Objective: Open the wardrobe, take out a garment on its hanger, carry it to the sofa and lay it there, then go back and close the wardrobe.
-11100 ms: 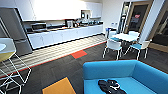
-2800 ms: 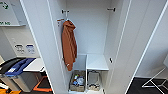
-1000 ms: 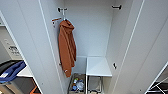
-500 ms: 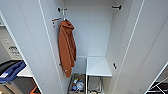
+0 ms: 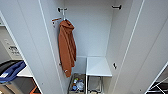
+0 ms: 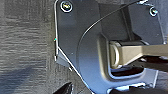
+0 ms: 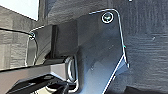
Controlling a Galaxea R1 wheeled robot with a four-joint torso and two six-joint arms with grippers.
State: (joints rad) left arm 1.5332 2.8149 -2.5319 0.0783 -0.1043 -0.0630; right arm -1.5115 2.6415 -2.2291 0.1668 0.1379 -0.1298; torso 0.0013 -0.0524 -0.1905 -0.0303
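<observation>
The wardrobe (image 5: 97,32) stands open in front of me in the head view. Its white left door (image 5: 27,37) and right door (image 5: 150,50) are both swung wide. Inside, on the left, a rust-orange hooded garment (image 5: 67,47) hangs from a hook (image 5: 63,15) near the top. A dark rail fitting (image 5: 117,7) sits on the upper right wall, with nothing hanging from it. Both wrist views look down on dark carpet (image 6: 25,50) (image 7: 145,37) past the robot's own dark plates.
A white shelf (image 5: 98,66) fills the wardrobe's lower right. A basket of small items (image 5: 77,85) sits on the wardrobe floor beneath the orange garment. Something blue (image 5: 11,72) lies on a low surface left of the left door.
The camera has gone from a room with a blue sofa to facing the open wardrobe, then drawn slightly closer. Nothing has visibly changed in the last second.
</observation>
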